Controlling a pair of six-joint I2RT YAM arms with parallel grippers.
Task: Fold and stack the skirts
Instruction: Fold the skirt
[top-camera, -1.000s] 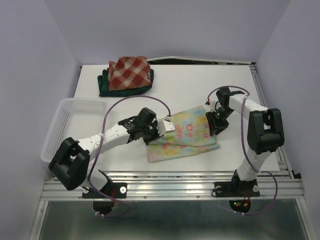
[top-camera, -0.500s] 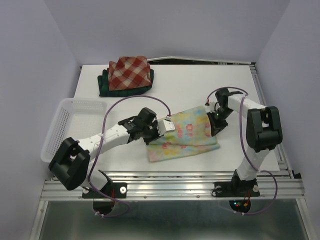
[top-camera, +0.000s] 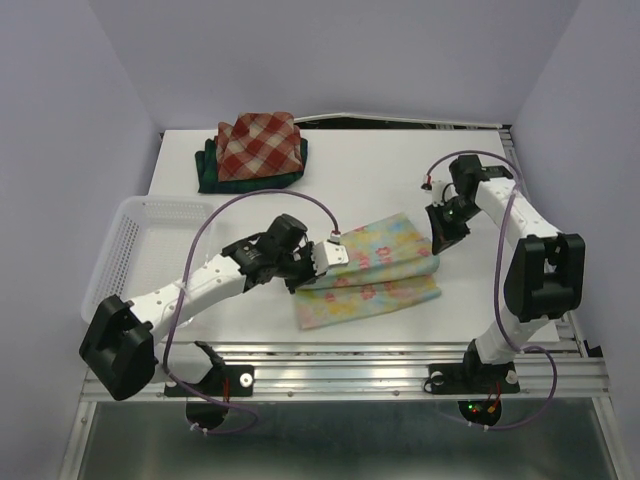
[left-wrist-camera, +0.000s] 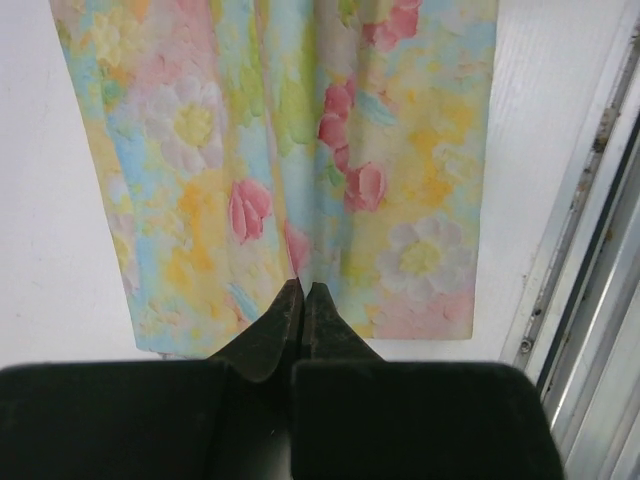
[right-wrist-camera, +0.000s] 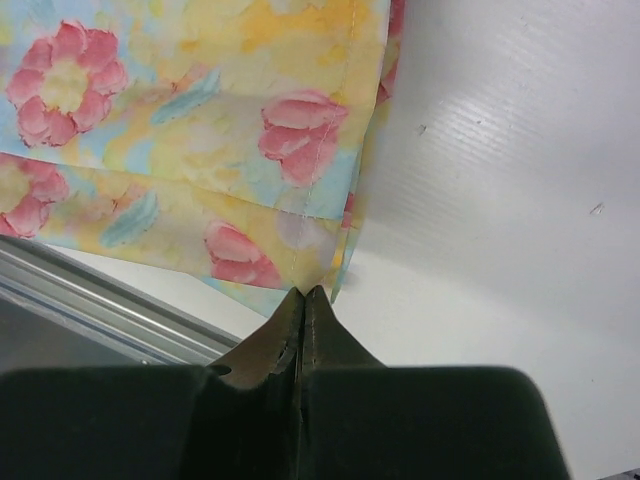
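The floral skirt (top-camera: 375, 272) is soft matt cloth, the white table (top-camera: 380, 180) smooth and faintly ribbed.

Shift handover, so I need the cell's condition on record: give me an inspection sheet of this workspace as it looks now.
Surface: white table.
Job's things: floral skirt mid-table, gripped at both ends; red plaid skirt folded atop green plaid skirt, far left.
Clutter: white basket at the left edge.
Grippers: left gripper shut on the floral skirt's edge; right gripper shut on its corner.
Cables: purple cables, one looping along each arm.
Surroundings: lavender walls; metal rails at the near edge.
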